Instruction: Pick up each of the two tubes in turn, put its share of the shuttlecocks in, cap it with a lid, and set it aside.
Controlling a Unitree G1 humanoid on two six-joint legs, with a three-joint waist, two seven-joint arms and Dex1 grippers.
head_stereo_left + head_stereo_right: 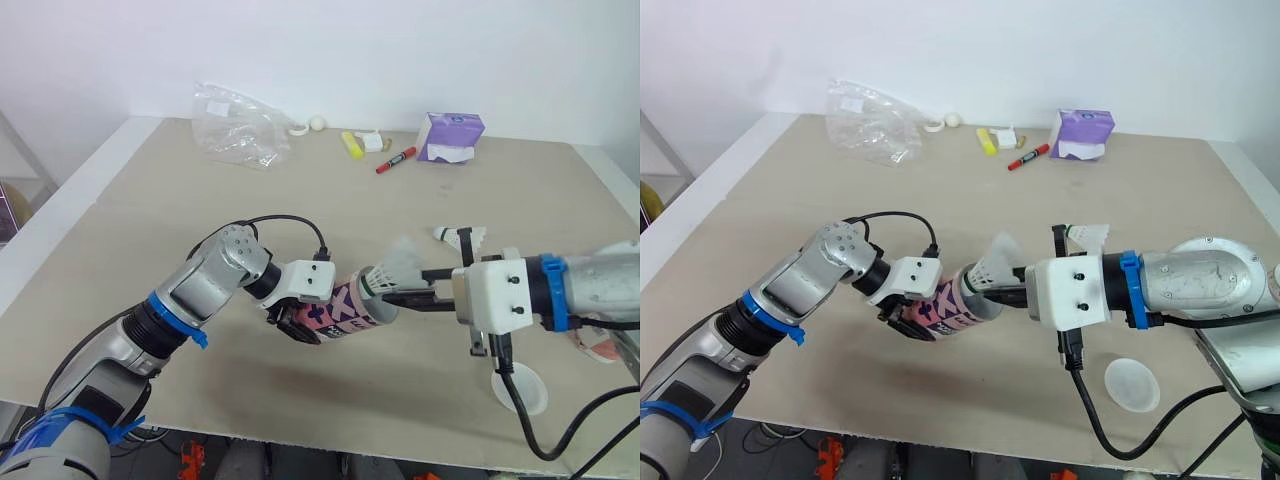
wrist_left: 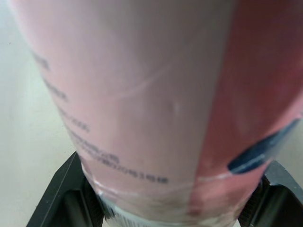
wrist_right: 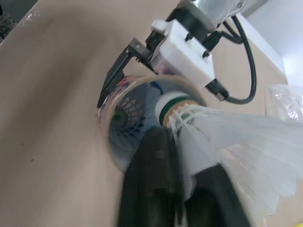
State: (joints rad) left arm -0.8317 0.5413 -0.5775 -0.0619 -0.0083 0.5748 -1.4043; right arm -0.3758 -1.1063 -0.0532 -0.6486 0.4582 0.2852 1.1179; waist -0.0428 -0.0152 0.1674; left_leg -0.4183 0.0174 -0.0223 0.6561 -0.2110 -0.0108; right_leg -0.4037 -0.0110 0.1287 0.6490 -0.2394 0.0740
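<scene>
Tube [image 1: 345, 312] sits clamped in your left fingers [image 2: 59, 201], mouth facing your right fingers [image 3: 151, 184], which grip the shuttlecock [image 1: 392, 270] cork-first at the rim. Come in off-axis and the feathers could snag and crumple.

Four cameras, one tabletop

From the head we look forward and down across the table [image 1: 130, 200], both eyes sharing the same scene. Our left wrist camera sits close against the tube [image 2: 142, 94], and our right wrist camera faces its open mouth past the shuttlecock [image 3: 236, 142].
</scene>
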